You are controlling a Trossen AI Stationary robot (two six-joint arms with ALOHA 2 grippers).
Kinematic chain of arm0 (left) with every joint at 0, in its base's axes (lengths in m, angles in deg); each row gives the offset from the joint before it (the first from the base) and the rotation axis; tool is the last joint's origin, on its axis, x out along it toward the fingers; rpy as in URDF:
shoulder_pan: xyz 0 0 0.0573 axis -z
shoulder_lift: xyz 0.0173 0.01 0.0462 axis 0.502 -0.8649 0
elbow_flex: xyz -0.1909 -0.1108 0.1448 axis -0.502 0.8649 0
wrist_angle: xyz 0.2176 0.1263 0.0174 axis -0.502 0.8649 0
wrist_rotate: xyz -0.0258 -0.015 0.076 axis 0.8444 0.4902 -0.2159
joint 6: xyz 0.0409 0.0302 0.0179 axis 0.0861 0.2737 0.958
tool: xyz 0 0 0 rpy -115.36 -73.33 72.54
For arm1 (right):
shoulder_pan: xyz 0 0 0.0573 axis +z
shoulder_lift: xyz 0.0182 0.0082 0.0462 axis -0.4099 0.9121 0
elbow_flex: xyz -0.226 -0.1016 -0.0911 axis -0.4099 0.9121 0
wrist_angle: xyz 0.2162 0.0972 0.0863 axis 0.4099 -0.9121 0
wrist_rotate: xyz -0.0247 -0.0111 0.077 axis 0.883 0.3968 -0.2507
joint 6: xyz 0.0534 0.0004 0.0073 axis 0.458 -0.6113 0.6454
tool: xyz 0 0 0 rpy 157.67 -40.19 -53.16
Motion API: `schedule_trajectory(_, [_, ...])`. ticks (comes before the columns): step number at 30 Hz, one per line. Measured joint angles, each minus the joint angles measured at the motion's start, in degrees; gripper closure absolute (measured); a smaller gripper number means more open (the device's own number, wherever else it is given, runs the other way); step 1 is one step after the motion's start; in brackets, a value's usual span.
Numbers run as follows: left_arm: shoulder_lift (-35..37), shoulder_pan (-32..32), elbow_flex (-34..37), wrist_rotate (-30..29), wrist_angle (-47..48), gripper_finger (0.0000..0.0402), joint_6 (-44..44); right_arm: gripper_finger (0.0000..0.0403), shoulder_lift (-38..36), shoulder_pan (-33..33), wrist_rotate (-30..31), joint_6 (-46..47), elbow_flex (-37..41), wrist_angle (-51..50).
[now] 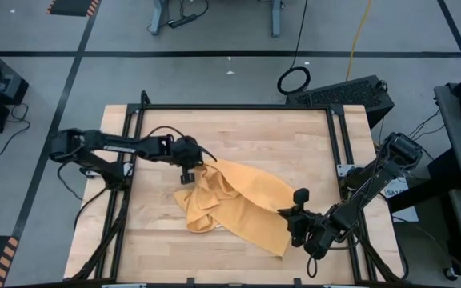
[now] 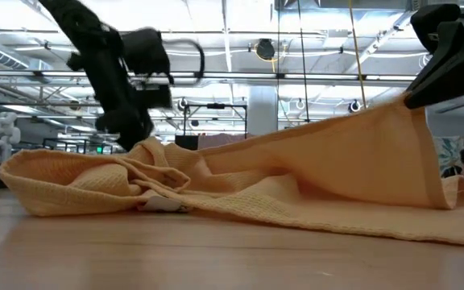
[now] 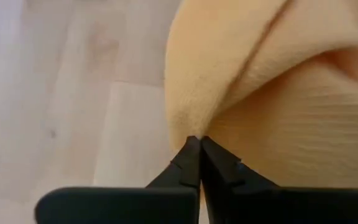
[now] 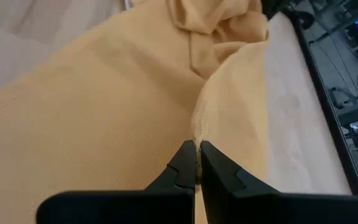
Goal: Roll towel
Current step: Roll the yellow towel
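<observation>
Lying rumpled across the middle of the pale wooden table (image 1: 238,132), the towel (image 1: 238,204) bunches toward the left and spreads toward the right. Grey floor (image 1: 214,76) with dark tape lines surrounds the black-framed table. The left gripper (image 3: 199,142) pinches a fold at the towel's left end, fingers pressed together. The right gripper (image 4: 197,147) pinches its right edge, lifting it, which the low view shows, along with ceiling lights behind.

Wooden tabletop (image 1: 238,128) in black frame (image 1: 230,106); black case (image 1: 342,90) and coiled cable (image 1: 294,80) on floor beyond far-right corner.
</observation>
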Motion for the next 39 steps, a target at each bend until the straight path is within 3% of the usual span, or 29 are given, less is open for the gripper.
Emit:
schedule_trajectory(10, [16.60, 9.82, -14.89, -8.00, 17.42, 0.0400, -7.03, 0.0402, -6.76, -0.19, 5.51, 5.24, 0.00, -8.48])
schedule_trajectory(15, [18.66, 15.98, -22.18, -23.68, 24.86, 0.0400, -8.90, 0.0402, -7.55, -2.06, 9.27, 6.05, 0.00, -10.65])
schedule_trajectory(18, [17.68, 16.33, -23.30, -31.47, 15.05, 0.0401, -3.64, 0.0402, -7.63, -3.68, 9.37, 8.52, 0.00, -12.47])
schedule_trajectory(22, [11.87, 13.98, -23.09, -31.34, -6.53, 0.0401, 8.55, 0.0402, -7.63, -4.74, 9.08, 14.41, 0.00, -16.33])
schedule_trajectory(25, [6.76, 10.96, -23.00, -31.86, -8.85, 0.0401, 10.31, 0.0402, -7.63, -4.55, 8.51, 18.70, 0.00, -18.86])
schedule_trajectory(27, [4.80, 9.94, -22.95, -30.84, -3.70, 0.0395, 4.73, 0.0402, -7.63, -4.14, 6.74, 20.31, 0.00, -19.85])
schedule_trajectory(33, [4.42, 13.40, -22.08, -17.02, 20.07, 0.0349, -23.17, 0.0402, -7.63, -3.46, 2.66, 20.83, 0.00, -20.72])
schedule_trajectory(39, [3.98, 27.73, -16.98, -14.78, 20.86, 0.0304, -40.13, 0.0403, -7.63, -3.43, 2.61, 20.72, 0.00, -20.73])
